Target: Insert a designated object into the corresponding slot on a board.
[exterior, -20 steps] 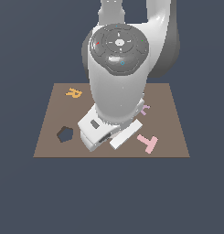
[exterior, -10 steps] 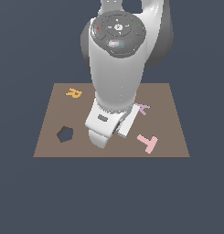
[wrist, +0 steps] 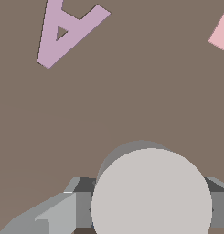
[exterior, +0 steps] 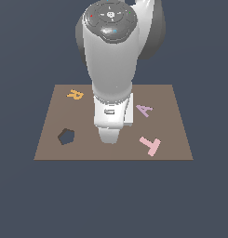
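The light grey round disc (wrist: 151, 194) fills the near part of the wrist view, hanging just above the brown board (wrist: 131, 91) and casting a shadow on it. My gripper (wrist: 150, 210) is shut on the disc, with a grey finger (wrist: 83, 208) against each side of it. In the exterior view the arm's hand (exterior: 109, 125) points down at the middle of the board (exterior: 171, 135) and hides the gripper and the disc. The round slot shows in neither view.
A dark pentagon-shaped hole (exterior: 65, 136) lies toward the board's edge at the exterior view's left. An orange R (exterior: 75, 94), a lilac A (exterior: 144, 109) (wrist: 65, 32) and a pink T (exterior: 150, 145) lie on the board.
The hand has turned from a slant to pointing straight down and shifted slightly toward the exterior view's right. The upper arm has risen and straightened over the board.
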`<action>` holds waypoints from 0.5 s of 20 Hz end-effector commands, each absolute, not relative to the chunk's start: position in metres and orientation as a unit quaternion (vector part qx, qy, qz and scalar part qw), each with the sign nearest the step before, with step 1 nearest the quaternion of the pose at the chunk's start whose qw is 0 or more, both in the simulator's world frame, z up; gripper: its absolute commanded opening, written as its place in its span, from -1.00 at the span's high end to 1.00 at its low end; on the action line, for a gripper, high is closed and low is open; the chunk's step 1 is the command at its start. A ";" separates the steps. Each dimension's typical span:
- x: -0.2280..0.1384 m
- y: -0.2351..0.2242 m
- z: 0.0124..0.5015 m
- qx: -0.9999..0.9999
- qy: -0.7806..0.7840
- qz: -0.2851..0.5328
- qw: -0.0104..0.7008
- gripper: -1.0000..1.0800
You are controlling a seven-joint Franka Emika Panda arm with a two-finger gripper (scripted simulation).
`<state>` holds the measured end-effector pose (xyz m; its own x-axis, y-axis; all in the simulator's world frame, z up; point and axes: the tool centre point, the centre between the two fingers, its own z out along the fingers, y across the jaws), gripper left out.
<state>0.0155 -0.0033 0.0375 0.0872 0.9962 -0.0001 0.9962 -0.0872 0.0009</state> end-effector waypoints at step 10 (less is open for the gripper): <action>0.000 -0.021 0.040 0.615 0.789 0.000 0.001 1.00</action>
<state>0.0014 -0.0190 0.0393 -0.2086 0.9780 -0.0007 0.9780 0.2086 0.0007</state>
